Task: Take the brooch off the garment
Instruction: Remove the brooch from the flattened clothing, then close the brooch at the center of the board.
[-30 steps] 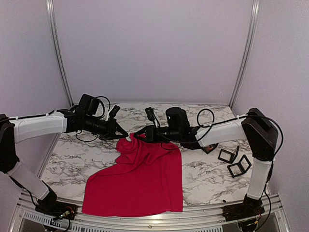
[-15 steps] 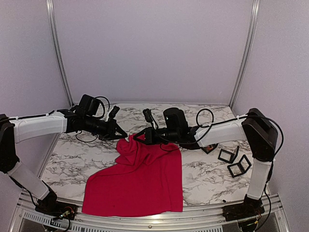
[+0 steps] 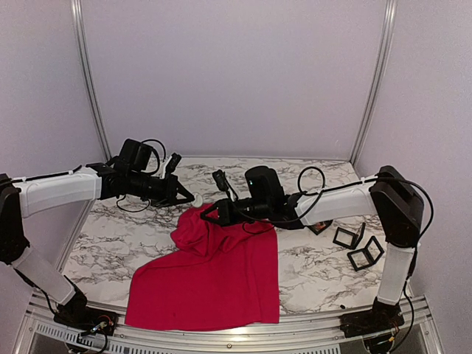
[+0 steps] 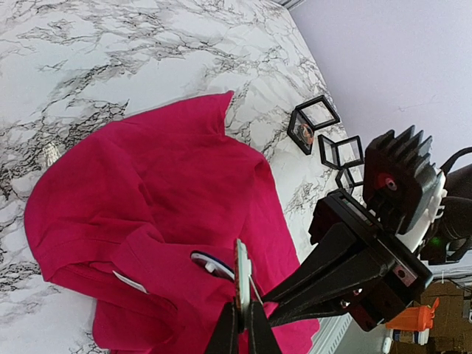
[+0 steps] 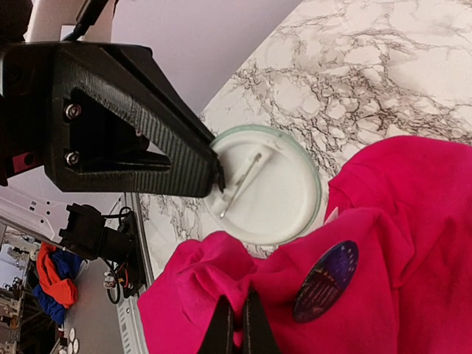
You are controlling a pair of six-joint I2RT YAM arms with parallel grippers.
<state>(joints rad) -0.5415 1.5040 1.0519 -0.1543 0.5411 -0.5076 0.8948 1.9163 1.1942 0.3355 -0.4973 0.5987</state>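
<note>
Shows the brooch (image 5: 262, 184) as a round white disc with a greenish rim, back side turned to the right wrist camera, a thin metal pin lying across that back. Gripped at the rim by the left pincer (image 4: 241, 310), fingers pressed together on the disc's edge, so seen only edge-on from the left wrist. Held up off the surface (image 3: 317, 265), just beside the bunched top of the garment (image 3: 214, 273); cannot tell from any view whether touching the cloth or hanging just clear of it.

Spreads the garment, a bright red T-shirt, across the near middle of the marbled surface, hem toward the near edge, upper part gathered into a raised, crumpled fold. Pinches that fold in the right pincer (image 5: 236, 306), fingers closed tight on red cloth. Just beside that grip, on the shirt, carries a second round badge (image 5: 326, 282), dark purple, face up, pattern too small to make out. Tucks a small white tag (image 4: 129, 280) into the folds nearby, visible from the left wrist.

Sets the two pincers near each other above the shirt's top edge, tips pointing toward one another, one reaching in from the left, the other from the right.

Further right, well apart from the shirt, finds a cluster of small black square frames (image 3: 366, 254) on bare marble, one with something reddish inside. Beyond all that, plain pale lilac walls (image 3: 236, 74).
</note>
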